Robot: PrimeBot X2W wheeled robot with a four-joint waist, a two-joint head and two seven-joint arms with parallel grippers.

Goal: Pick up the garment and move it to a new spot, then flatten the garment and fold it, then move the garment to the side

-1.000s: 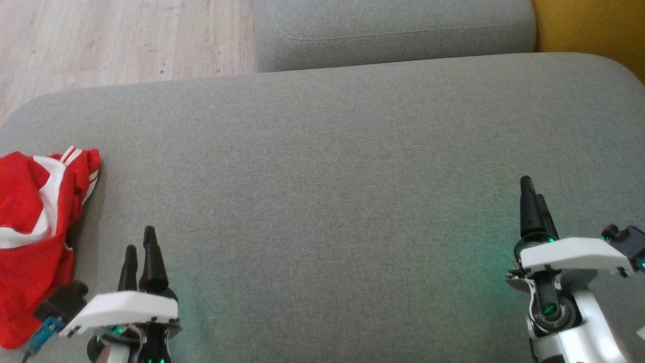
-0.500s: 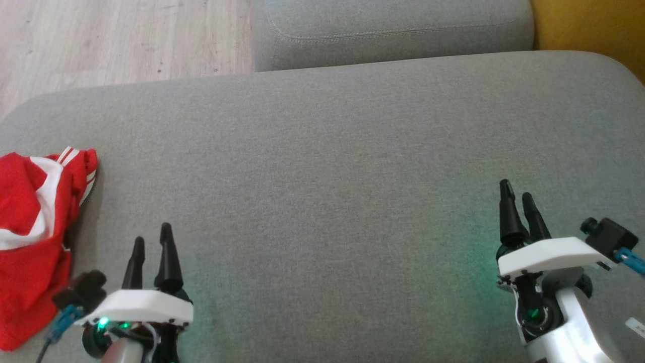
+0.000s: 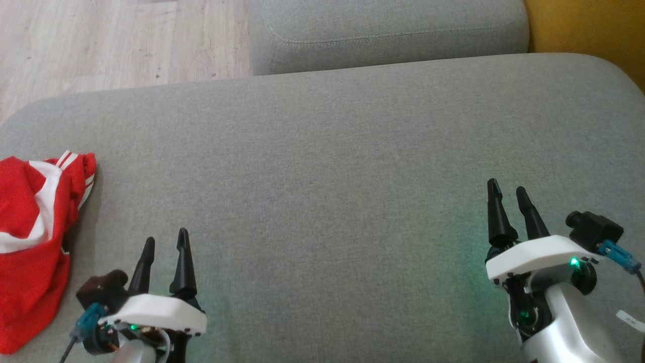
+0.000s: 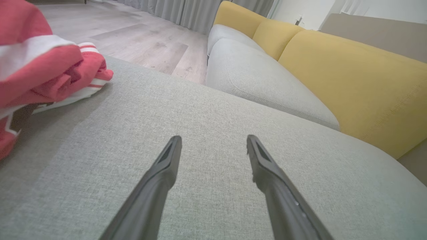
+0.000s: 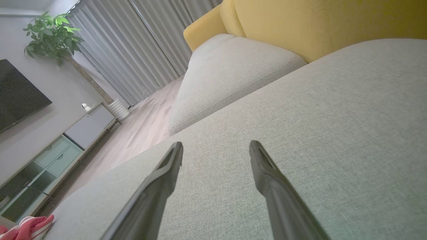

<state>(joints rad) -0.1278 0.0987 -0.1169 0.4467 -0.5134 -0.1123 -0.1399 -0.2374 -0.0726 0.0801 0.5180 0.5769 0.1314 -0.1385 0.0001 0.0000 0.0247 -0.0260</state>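
Grey sofa cushion [image 3: 322, 151] spreads wide under both arms, wooden floor [image 3: 101, 45] beyond its far left edge. At its left end lies the red-and-white garment [image 3: 30, 227], crumpled, the heap running roughly near to far and cut by the head view's edge. Nearer to it hovers the left gripper [image 3: 166, 235], the garment off to its left, close but apart; the right gripper [image 3: 506, 185] is well apart. Both grippers stand released, holding nothing. Open cushion to the right offers room.
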